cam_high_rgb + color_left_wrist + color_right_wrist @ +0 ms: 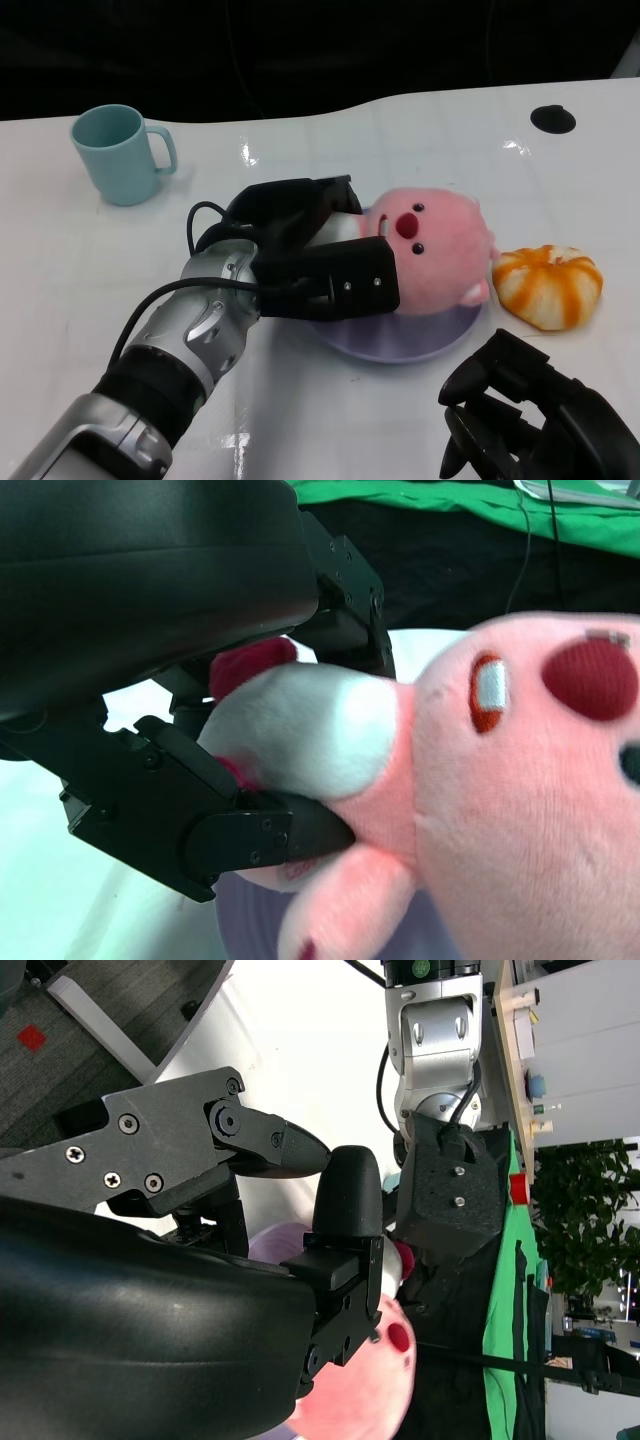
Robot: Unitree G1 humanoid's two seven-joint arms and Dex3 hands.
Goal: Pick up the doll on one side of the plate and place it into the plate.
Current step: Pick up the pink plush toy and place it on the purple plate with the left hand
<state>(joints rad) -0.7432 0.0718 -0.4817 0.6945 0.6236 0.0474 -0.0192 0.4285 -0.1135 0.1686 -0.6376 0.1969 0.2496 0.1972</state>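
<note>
The pink plush doll [435, 262] lies on the lilac plate [400, 345] at the table's middle, face up, its head toward the right. My left hand [310, 250] grips its body from the left, black fingers [230, 830] wrapped round the doll [520, 780] and its white belly. The plate's rim [250, 930] shows just beneath the doll. My right hand [530, 410] hangs near the table's front right, apart from the plate, fingers bent and holding nothing. The right wrist view shows that hand [200, 1260] with the doll [370, 1390] and my left hand [445, 1190] beyond it.
A light blue cup [120, 152] stands at the back left. An orange-and-white striped plush [548, 285] lies just right of the plate. A black round hole [553, 119] sits at the far right. The table's back edge runs behind them.
</note>
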